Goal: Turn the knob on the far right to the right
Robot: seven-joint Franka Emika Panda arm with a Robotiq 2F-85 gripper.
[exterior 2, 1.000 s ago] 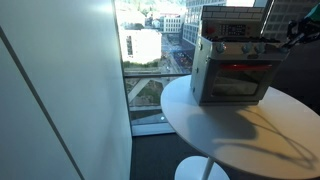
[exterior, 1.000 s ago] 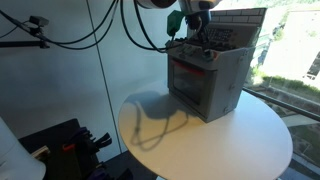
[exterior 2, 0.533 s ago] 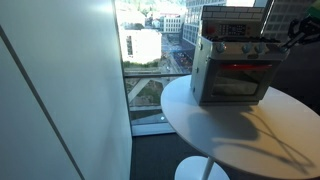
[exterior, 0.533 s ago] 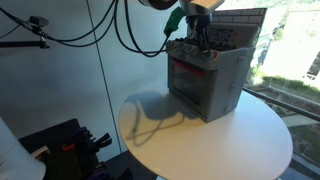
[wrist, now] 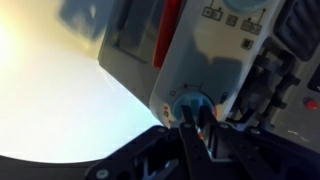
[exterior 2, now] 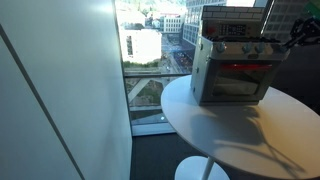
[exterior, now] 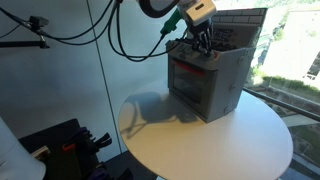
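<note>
Directly ahead of the gripper (wrist: pixel 193 128), held between its tips, sits a round bluish knob (wrist: pixel 190 104) on the pale control panel (wrist: pixel 218 55) of a toaster oven (exterior: pixel 205 85). In the wrist view the knob is centred just above the dark fingers (wrist: pixel 189 142), which appears deliberate: with the tool's axis lined up on the knob's axis, a wrist roll would turn it cleanly.

Jaw state: closed on the knob. The wrist picture is blurred but shows two separate fingertips, one on each side of the knob's raised grip, which fits a hold on it.

In both exterior views the gripper (exterior: pixel 203 45) is at the upper front edge of the oven, at one end of the control strip. From the door side it (exterior 2: pixel 298 38) is at the strip's right end (consistent with the far-right knob named in the task). The arm comes in from above and to the side, which keeps the cabling off the oven body.

The oven stands on a round white table (exterior: pixel 215 148), below and behind the tool.

Assessment: the turn looks about to begin or already in hand. Main risk: the fingers slipping on a smooth knob if the grip is shallow.
</note>
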